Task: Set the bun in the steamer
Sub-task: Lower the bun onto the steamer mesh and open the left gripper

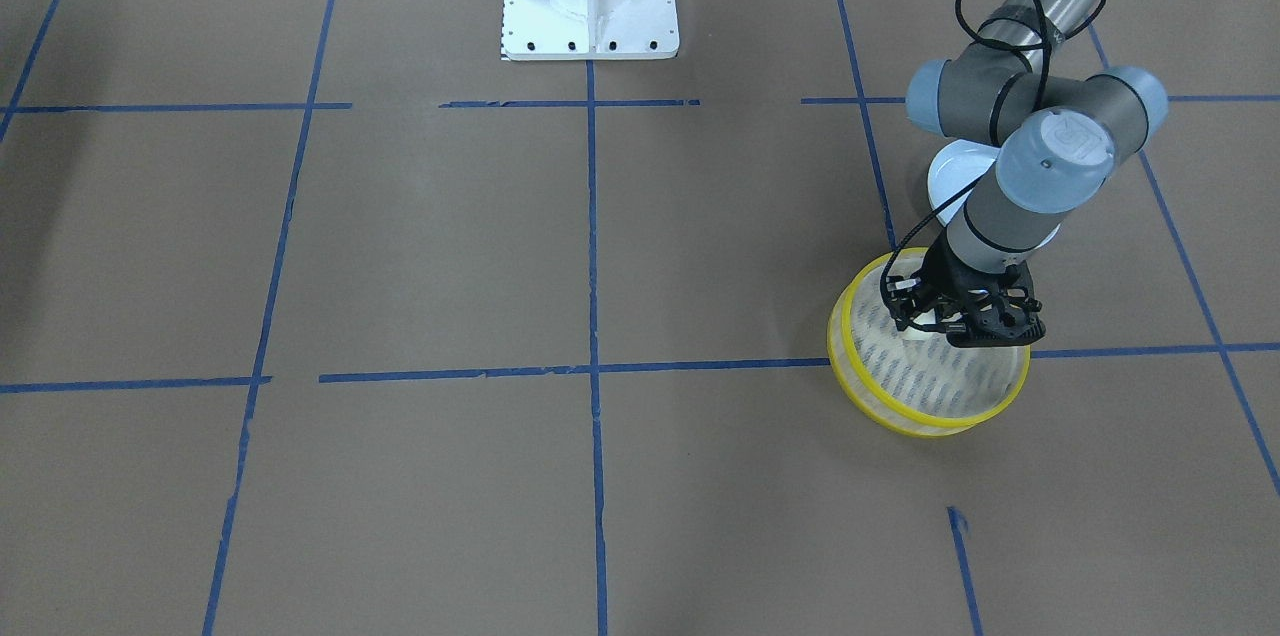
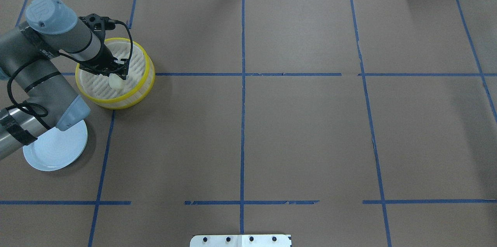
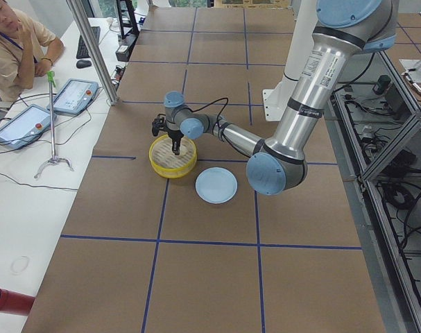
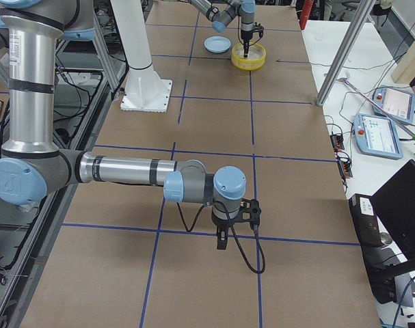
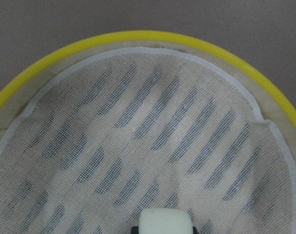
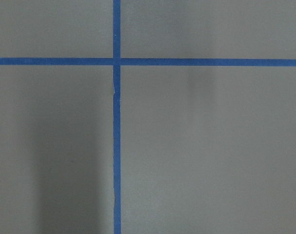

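We are holding the bun (image 2: 115, 82) clamped in our left end effector (image 2: 117, 77) low inside the steamer (image 2: 150, 71) for a short drop; right end effector (image 4: 221, 242): empty, cannot tell whether open.

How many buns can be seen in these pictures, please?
1. The bun is held by the left gripper, inside the steamer. The plate shows none, but the left arm hides part of it.
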Motion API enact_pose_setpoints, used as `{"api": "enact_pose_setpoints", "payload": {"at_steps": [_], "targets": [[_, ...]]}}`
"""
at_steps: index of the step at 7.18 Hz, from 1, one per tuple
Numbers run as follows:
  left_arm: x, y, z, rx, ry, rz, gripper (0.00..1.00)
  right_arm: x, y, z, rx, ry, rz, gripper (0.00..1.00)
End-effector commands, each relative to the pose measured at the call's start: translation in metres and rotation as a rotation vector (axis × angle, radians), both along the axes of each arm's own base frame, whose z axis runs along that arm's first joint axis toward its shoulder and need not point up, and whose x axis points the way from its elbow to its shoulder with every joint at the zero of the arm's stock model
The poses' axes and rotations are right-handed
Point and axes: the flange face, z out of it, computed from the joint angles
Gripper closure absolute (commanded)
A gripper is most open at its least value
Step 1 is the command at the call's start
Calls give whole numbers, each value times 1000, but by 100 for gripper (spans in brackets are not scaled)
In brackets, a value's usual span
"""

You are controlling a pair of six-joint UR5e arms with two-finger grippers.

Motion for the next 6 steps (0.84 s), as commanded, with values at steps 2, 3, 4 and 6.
{"api": "enact_pose_setpoints", "payload": {"at_steps": [2, 3, 4, 6], "targets": [[-3, -2, 3, 17, -23, -23, 54, 0, 0, 0, 0, 0, 0, 0], [-3, -2, 3, 20, -26, -26, 51, 0, 0, 0, 0, 0, 0, 0], [-3, -2, 3, 20, -25, -27, 23, 0, 0, 0, 0, 0, 0, 0], [-6, -1, 4, 21, -26, -26, 0, 0, 0, 0, 0, 0, 0, 0]]}}
